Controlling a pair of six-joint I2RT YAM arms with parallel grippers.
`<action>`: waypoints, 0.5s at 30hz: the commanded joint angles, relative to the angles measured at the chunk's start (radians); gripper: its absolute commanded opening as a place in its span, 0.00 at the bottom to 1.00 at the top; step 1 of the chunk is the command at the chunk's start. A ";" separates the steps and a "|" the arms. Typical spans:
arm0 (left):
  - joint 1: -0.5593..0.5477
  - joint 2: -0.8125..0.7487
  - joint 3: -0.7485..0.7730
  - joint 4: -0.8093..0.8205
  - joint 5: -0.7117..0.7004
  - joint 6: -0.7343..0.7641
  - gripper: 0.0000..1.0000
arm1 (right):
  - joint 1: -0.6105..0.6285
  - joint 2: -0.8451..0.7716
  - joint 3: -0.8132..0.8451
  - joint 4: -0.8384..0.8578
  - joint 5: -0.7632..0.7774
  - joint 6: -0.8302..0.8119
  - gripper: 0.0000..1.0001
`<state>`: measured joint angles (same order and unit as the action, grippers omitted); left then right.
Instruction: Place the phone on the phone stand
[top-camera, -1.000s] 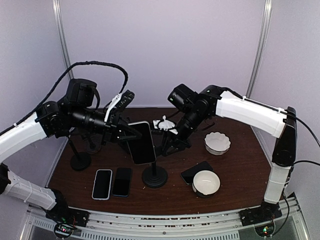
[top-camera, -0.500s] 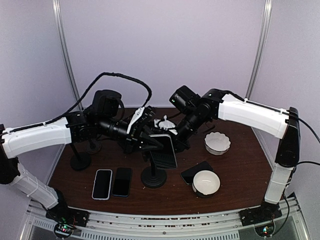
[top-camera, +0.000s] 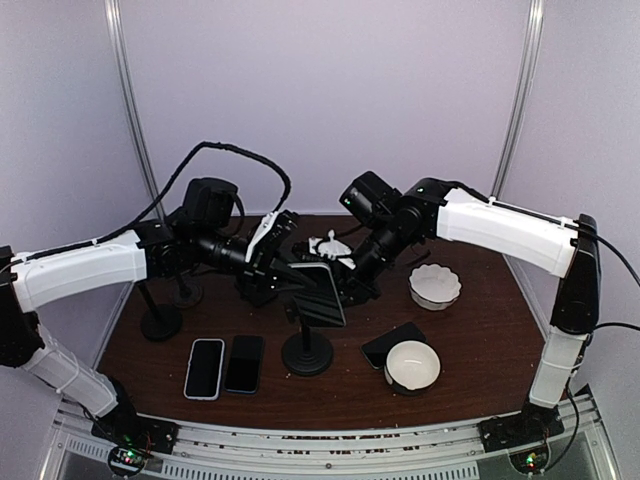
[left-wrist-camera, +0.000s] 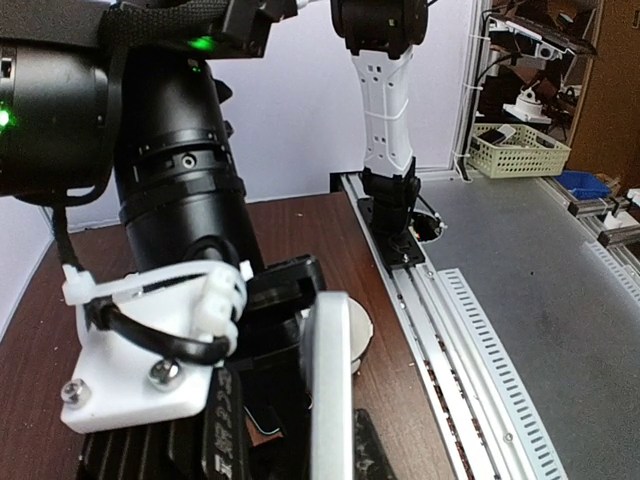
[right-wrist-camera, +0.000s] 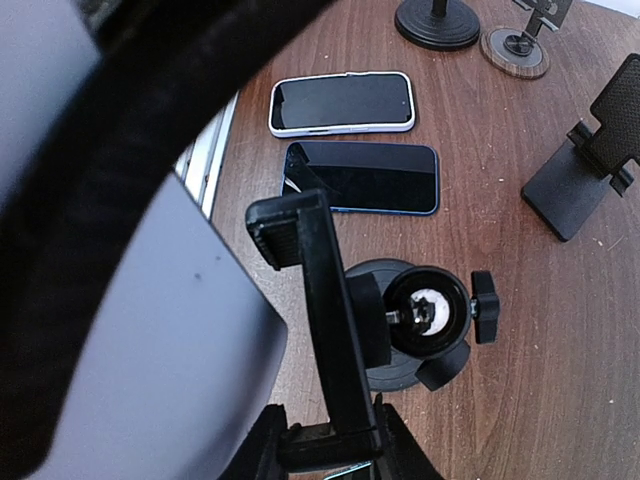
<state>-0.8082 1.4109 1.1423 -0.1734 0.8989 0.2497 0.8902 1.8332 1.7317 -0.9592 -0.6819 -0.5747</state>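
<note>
The phone (top-camera: 318, 296), dark screen and silver edge, is held tilted in my left gripper (top-camera: 288, 277), right beside the clamp of the black phone stand (top-camera: 307, 352). In the left wrist view the phone (left-wrist-camera: 331, 390) shows edge-on between the fingers (left-wrist-camera: 372, 452). My right gripper (top-camera: 347, 284) is shut on the lower end of the stand's clamp (right-wrist-camera: 333, 340), its fingers (right-wrist-camera: 268, 448) on either side. The phone's grey back (right-wrist-camera: 150, 340) hangs just left of the clamp, not inside it.
Two phones (top-camera: 204, 367) (top-camera: 244, 362) lie at the front left and a third (top-camera: 393, 343) lies by a white bowl (top-camera: 412, 364). A scalloped bowl (top-camera: 435, 285) sits right. Other stands (top-camera: 160, 320) (right-wrist-camera: 590, 150) stand at the left.
My left arm has carried the phone rightward and down to the stand clamp and tilted it more upright. My right gripper has stayed on the clamp.
</note>
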 joint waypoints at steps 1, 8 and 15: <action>0.032 0.035 0.001 0.051 0.019 0.059 0.00 | 0.011 -0.016 -0.015 -0.034 -0.066 0.009 0.18; 0.064 0.040 -0.006 -0.004 0.004 0.095 0.00 | 0.012 -0.013 -0.008 -0.044 -0.057 -0.004 0.18; 0.107 0.025 -0.012 -0.067 -0.023 0.100 0.00 | 0.012 -0.010 -0.004 -0.066 -0.055 -0.019 0.17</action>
<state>-0.7509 1.4567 1.1324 -0.2451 0.9283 0.3202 0.8856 1.8332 1.7317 -0.9516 -0.6907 -0.5781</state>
